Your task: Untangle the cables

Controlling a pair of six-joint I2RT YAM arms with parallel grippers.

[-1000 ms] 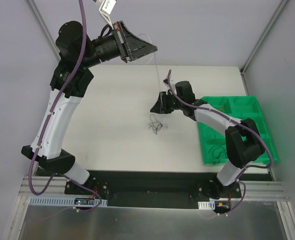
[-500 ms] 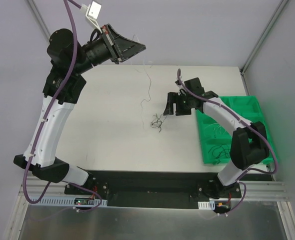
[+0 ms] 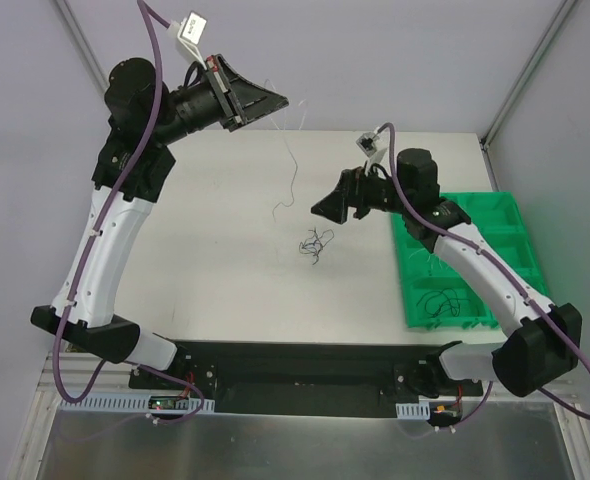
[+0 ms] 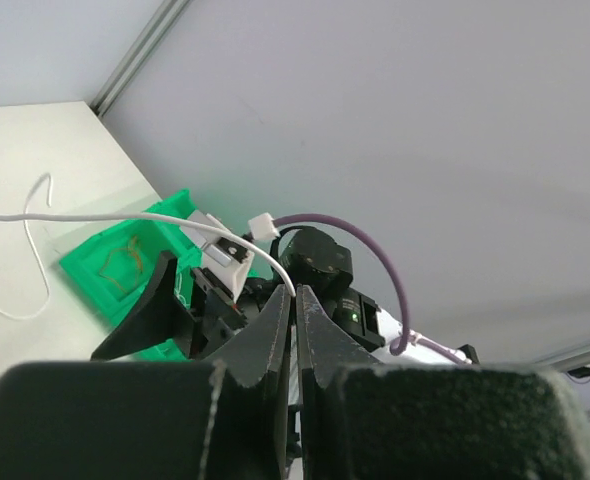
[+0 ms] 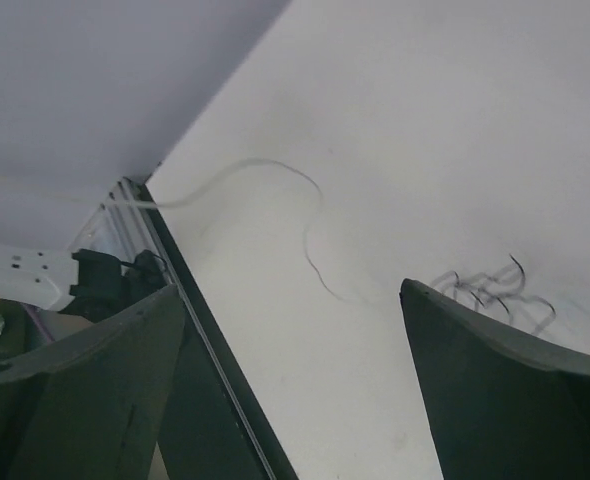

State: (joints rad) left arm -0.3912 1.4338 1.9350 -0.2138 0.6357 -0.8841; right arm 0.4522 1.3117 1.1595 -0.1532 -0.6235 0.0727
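Top cam: fixed, high behind both arm bases, tilted down, far enough back for the whole table (image 3: pixel 225 285). Left wrist cam: up high over the far edge, looking roughly level past the left gripper (image 4: pixel 295 292) twd the right arm, green tray (image 4: pixel 95 262) and wall. Right wrist cam: well above the surface, angled down btwn the right gripper (image 5: pixel 290 290) fingers, a surface edge at frame left. Whitish strand (image 3: pixel 293 170) shows in all three views; dark knot (image 3: pixel 315 243) in top + right wrist only.
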